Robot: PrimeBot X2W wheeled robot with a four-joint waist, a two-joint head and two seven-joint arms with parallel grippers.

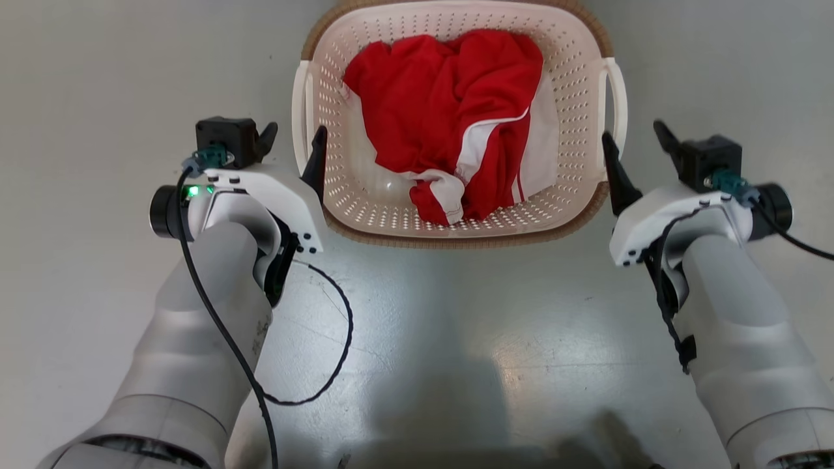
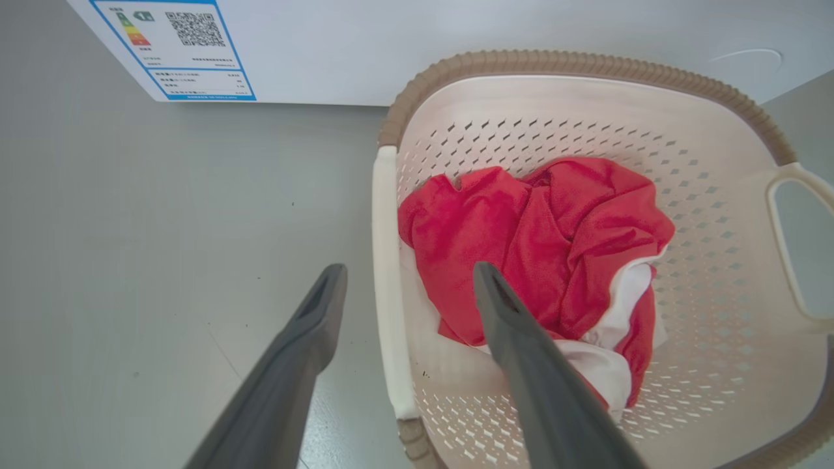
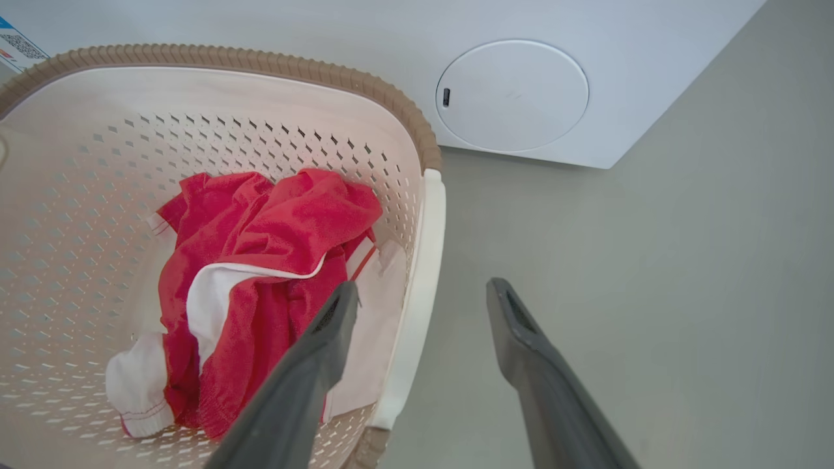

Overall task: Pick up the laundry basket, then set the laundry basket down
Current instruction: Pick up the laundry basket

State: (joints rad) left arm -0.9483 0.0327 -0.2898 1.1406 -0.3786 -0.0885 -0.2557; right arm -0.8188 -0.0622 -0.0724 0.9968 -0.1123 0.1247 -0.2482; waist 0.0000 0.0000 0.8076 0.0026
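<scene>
Closest to me on the head camera are my two pale forearms point(image 1: 195, 312), reaching forward over the grey floor point(image 1: 417, 312). A black cable point(image 1: 339, 339) loops off the left one.

My left tool point(image 1: 293, 140) is spread wide and grips nothing. On its wrist camera the fingers straddle the basket's white left handle point(image 2: 388, 280), one outside over the floor and one inside above the clothing. I cannot tell whether either finger touches the plastic.

My right tool point(image 1: 632, 133) is spread wide too and holds nothing. It mirrors the left one, with the white right handle point(image 3: 420, 293) between its fingers, the inner finger over the basket's interior and the outer one over the floor.

The laundry basket point(image 1: 456, 238) stands on the floor straight ahead of me, between both tools. It is cream and perforated, with a brown woven-look rim. A crumpled red and white garment point(image 1: 443, 111) lies in its bottom.

Just beyond the basket's far rim is a white washer point(image 3: 619, 39). It has a round cover point(image 3: 515, 98) low on its front and a blue-bordered label point(image 2: 172, 49) towards the left side
</scene>
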